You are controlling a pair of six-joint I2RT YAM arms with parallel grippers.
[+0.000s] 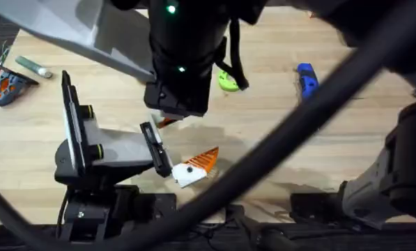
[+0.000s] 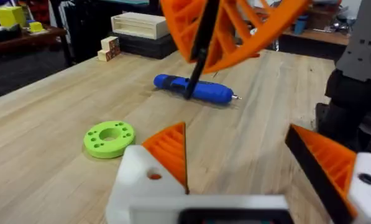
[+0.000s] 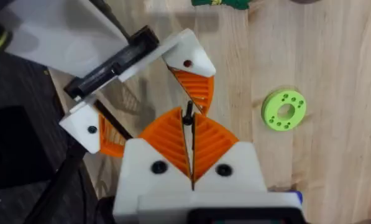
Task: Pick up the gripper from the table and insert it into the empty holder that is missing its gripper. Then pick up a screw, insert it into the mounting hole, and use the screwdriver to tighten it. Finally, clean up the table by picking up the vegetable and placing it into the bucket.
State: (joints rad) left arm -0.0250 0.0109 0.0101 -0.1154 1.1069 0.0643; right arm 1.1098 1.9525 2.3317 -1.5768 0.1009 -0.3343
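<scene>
The wooden table (image 1: 347, 153) is carrying everything. The right arm (image 1: 183, 56) is rising close under the overhead camera, showing large and dark over the table's middle. The left arm (image 1: 103, 150) is lying low at the lower left, reaching toward the centre. The left gripper (image 2: 235, 134) is standing wide apart and holding nothing. Both of its white mounts are bearing orange ribbed tips. The right gripper (image 3: 190, 121) is pinching its orange pads together on a thin black pin (image 3: 188, 115); what the pin is cannot be told. The pin is pointing toward the left gripper, with its end just beside an orange tip there. The holder (image 2: 135, 180) is showing as the left gripper's white mount with an open, orange-looking screw hole. The twin mount (image 2: 366, 180) is showing a dark screw spot. The screwdriver (image 2: 194, 88) is lying flat on the table beyond the left gripper, with its metal tip pointing away from the green disc (image 2: 109, 138). The disc is resting flat nearer, apart from the screwdriver. The vegetable (image 3: 219, 3) is lying on the table at the edge of the right wrist view, past the disc. The gripper (image 2: 169, 152), an orange wedge, is sitting in the holder.
</scene>
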